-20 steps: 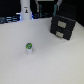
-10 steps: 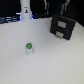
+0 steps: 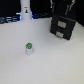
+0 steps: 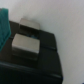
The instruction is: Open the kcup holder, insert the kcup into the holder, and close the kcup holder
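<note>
The kcup holder [image 3: 63,26] is a black box with two grey front panels, standing at the back on the exterior view's right. The wrist view shows it close up, with one grey panel [image 4: 25,44] and the other [image 4: 29,25] both sticking out from its front. The kcup [image 3: 29,47], a small white pod with a green top, stands upright on the white table nearer the exterior view's left, well apart from the holder. My gripper [image 3: 61,9] is a dark blurred shape just above and behind the holder. Its fingers are too blurred to read and hold nothing that I can see.
A white upright post [image 3: 25,9] stands at the back on the exterior view's left. A dark strip [image 3: 10,20] runs along the table's back edge. A teal shape [image 4: 4,27] sits at the wrist view's edge beside the holder.
</note>
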Robot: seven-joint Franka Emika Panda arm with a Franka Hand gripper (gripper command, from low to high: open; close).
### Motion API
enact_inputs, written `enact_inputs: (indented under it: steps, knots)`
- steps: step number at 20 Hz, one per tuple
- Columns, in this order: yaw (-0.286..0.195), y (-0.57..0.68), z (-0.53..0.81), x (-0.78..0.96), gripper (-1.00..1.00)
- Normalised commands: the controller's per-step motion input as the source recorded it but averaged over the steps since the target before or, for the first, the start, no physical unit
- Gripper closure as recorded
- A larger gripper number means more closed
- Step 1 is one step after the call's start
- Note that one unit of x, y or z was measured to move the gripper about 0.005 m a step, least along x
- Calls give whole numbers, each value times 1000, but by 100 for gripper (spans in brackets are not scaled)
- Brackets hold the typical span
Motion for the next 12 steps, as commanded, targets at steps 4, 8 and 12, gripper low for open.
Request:
enact_inputs:
  steps: [4, 8, 12]
  knots:
    - [-160, 637, -219, -219, -100]
    - [-154, 566, -277, -176, -100]
    - [-128, 449, -351, -129, -100]
